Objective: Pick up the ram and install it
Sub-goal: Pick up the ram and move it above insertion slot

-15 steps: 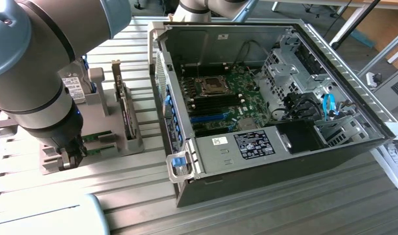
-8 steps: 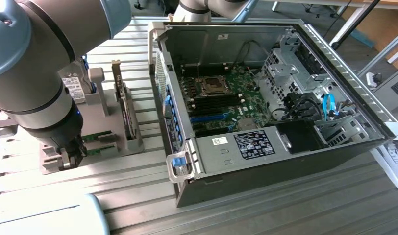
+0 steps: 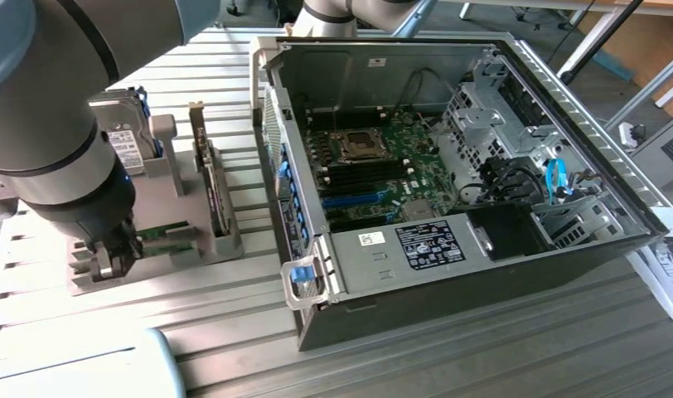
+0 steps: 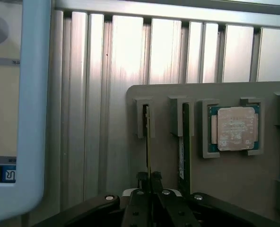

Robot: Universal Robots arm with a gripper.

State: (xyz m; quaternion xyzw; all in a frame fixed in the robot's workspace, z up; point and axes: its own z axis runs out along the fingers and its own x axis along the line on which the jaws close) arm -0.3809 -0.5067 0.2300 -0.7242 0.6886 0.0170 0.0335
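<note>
In the exterior view, your gripper (image 3: pixel 113 253) is low over the near end of the grey holder (image 3: pixel 220 245), which stands on the slatted table at the exterior view's left, well apart from the open computer case (image 3: pixel 336 75). The ram (image 3: pixel 163 236) shows as a green strip lying in that holder, just beside the gripper. From this angle you cannot tell how far the fingers are apart. Inside the case, the memory slots (image 3: pixel 370 174) next to the processor socket on the motherboard (image 3: pixel 409 157) look empty, so nothing is installed yet.

In the wrist view, the gripper (image 4: pixel 149 178) has its two fingertips drawn in against the opposite faces of the ram (image 4: pixel 148 137). The ram is seen edge-on as a thin upright line. The gap between the fingers is no wider than the board, so I judge that you have hold of it. The ram's far end still sits in the holder's (image 4: pixel 234 184) notch, so it has not been lifted out. A second stick (image 4: pixel 182 151) stands in the neighbouring slot, between the gripped one and the square processor chip (image 4: pixel 234 127).

By my reading, the grasp is made. Lifting the ram, carrying it to the case and seating it all remain to be done.
</note>
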